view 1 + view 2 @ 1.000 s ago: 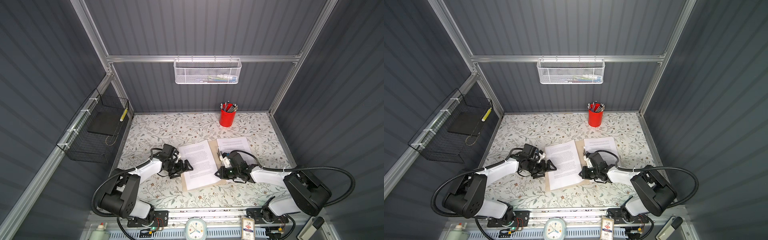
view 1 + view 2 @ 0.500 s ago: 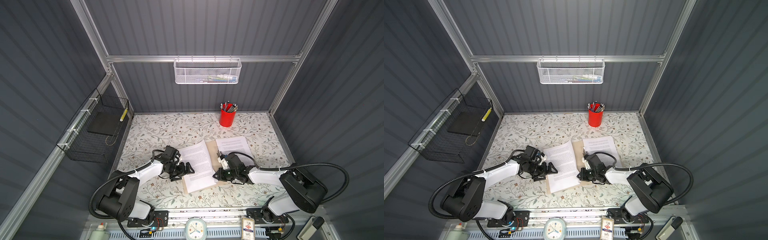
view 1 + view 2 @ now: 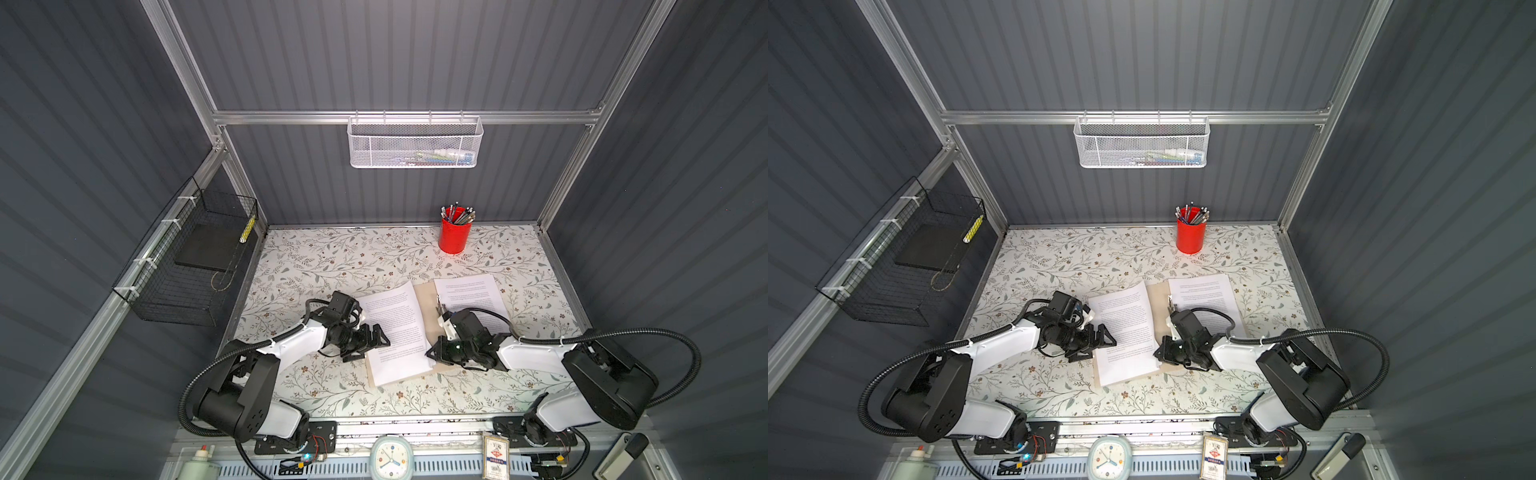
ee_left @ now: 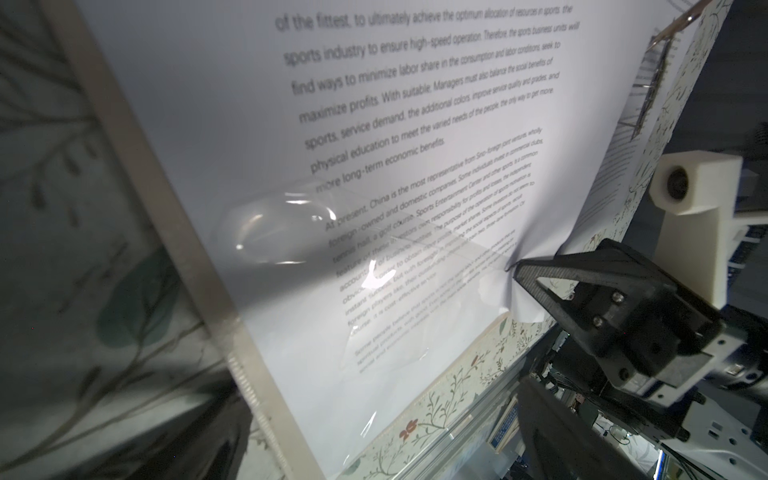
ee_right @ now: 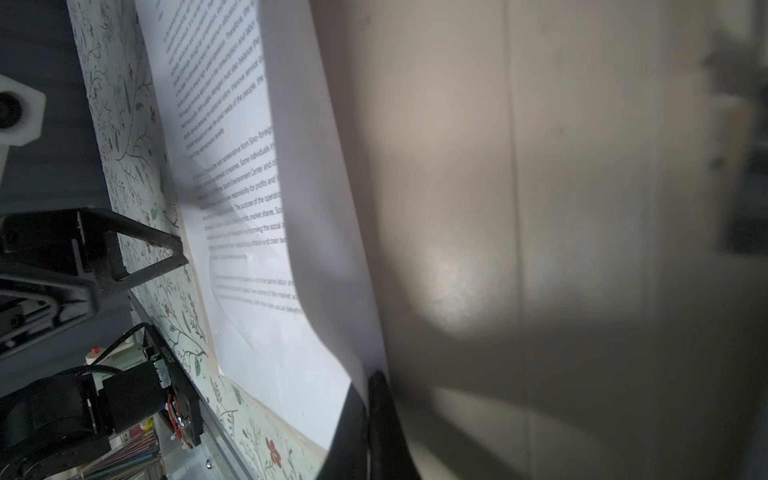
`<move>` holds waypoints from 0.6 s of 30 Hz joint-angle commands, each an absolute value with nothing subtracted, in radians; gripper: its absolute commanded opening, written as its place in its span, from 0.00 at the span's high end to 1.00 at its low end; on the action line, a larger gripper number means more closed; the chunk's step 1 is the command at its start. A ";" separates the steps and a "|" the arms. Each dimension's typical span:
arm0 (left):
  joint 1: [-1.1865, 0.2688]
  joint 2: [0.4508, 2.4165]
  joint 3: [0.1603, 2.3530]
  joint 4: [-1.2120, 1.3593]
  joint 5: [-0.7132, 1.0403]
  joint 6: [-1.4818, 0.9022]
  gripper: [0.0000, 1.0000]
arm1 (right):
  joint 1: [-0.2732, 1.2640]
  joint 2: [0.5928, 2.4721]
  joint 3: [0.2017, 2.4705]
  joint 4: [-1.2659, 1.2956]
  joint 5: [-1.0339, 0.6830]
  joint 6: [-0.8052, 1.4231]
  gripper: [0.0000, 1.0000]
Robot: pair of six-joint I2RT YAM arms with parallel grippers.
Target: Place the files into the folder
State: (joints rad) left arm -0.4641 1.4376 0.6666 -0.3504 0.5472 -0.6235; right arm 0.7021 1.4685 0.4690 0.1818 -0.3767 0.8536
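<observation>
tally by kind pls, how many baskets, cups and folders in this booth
baskets: 2, white basket and black basket
cup: 1
folder: 1
total: 4

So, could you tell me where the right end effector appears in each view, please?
In a top view: right end effector near centre, at the printed sheet's right edge.
In a top view: end effector likewise.
Left wrist view: end effector pinching the sheet's puckered edge.
Right wrist view: end effector shut on its curled edge.
Shared landmark: that printed sheet.
</observation>
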 commanded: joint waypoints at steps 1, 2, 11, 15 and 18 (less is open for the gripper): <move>-0.475 1.499 0.623 -0.393 0.487 -0.628 0.00 | 0.724 1.462 0.465 0.183 -0.404 0.912 1.00; -0.475 1.500 0.626 -0.394 0.487 -0.627 0.00 | 0.726 1.469 0.468 0.194 -0.413 0.916 1.00; -0.477 1.503 0.631 -0.394 0.471 -0.625 0.00 | 0.742 1.478 0.504 0.166 -0.356 0.910 0.82; -0.476 1.493 0.646 -0.422 0.445 -0.612 0.00 | 0.743 1.356 0.503 0.004 -0.203 0.870 0.63; -0.476 1.487 0.657 -0.432 0.432 -0.608 0.00 | 0.741 1.304 0.520 -0.090 -0.140 0.843 0.49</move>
